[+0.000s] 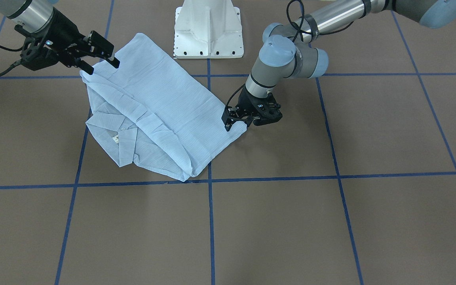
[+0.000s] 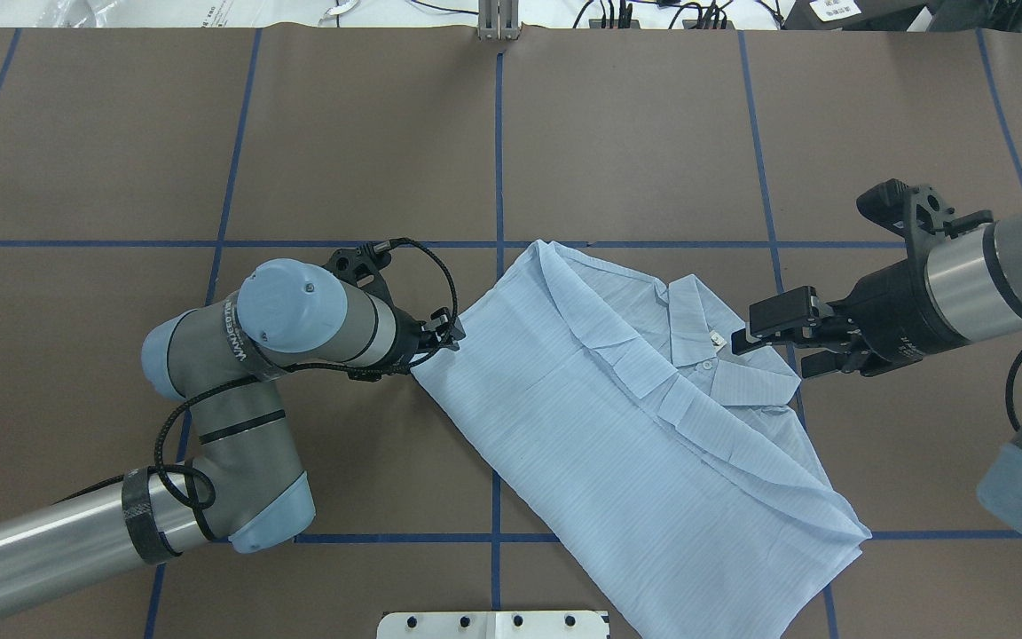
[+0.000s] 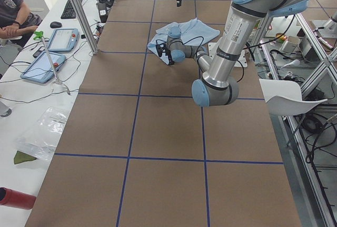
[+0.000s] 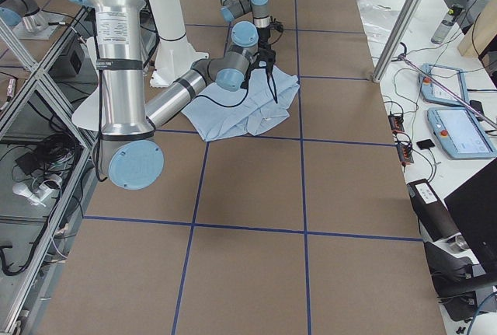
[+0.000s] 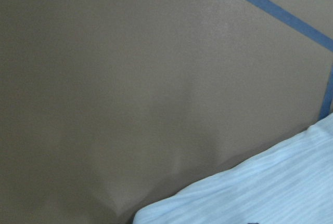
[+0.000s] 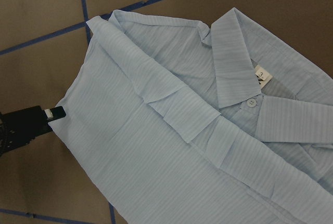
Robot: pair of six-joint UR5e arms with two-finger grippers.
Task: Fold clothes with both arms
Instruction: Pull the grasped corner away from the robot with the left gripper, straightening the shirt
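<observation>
The light-blue striped shirt [image 2: 617, 426] is lying part-folded on the brown table [image 1: 331, 221], just in front of the white pedestal base [image 1: 208, 27], with its collar [image 6: 234, 63] and white neck label [image 6: 260, 74] facing up. The left gripper [image 1: 232, 122] is sitting low at a shirt corner away from the collar, and I can't tell whether it's pinching cloth. The right gripper [image 1: 102, 67] is hovering at the collar-side edge, fingers spread wide, holding nothing.
</observation>
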